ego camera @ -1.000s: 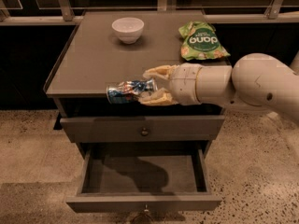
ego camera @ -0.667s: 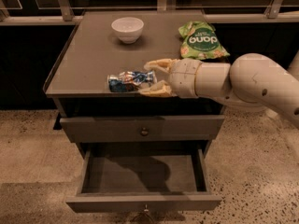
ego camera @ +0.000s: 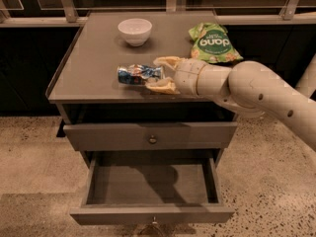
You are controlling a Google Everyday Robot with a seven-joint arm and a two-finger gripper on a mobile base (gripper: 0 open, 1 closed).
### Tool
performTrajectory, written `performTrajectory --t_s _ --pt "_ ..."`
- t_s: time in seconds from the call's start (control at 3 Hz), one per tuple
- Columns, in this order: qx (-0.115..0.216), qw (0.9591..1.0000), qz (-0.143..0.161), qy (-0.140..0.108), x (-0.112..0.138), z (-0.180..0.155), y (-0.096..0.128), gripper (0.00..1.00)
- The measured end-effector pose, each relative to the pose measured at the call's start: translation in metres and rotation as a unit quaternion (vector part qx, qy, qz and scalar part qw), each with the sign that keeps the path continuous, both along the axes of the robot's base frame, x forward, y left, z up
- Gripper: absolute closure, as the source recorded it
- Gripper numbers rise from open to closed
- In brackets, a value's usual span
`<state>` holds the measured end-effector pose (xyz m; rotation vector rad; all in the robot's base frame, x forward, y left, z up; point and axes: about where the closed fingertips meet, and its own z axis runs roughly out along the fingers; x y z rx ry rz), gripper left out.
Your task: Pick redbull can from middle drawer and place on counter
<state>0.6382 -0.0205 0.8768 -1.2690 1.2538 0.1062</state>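
Note:
The redbull can (ego camera: pixel 138 75) lies on its side, blue and silver, over the front part of the counter (ego camera: pixel 94 58). My gripper (ego camera: pixel 159 74) reaches in from the right, and its tan fingers (ego camera: pixel 165 61) close on the can's right end from the far and near sides. I cannot tell whether the can rests on the counter or hangs just above it. The middle drawer (ego camera: pixel 150 214) is pulled out below, with nothing showing inside.
A white bowl (ego camera: pixel 135 31) stands at the back of the counter. A green snack bag (ego camera: pixel 213 43) lies at the back right, just behind my arm (ego camera: pixel 256 90). The upper drawer (ego camera: pixel 150 135) is closed. Speckled floor surrounds the cabinet.
My gripper has carried the can from the counter's front edge further back over the counter. The drawer has stayed open.

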Motion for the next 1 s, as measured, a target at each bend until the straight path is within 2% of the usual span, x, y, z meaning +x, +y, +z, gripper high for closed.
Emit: performTrajectory --t_s 0.33,1.0 --pt "0.001 1.0 -0.006 -0.003 0.003 0.0016 -0.0007 0.81" --pt "0.001 1.0 -0.006 -0.003 0.003 0.0016 -0.0007 0.35"
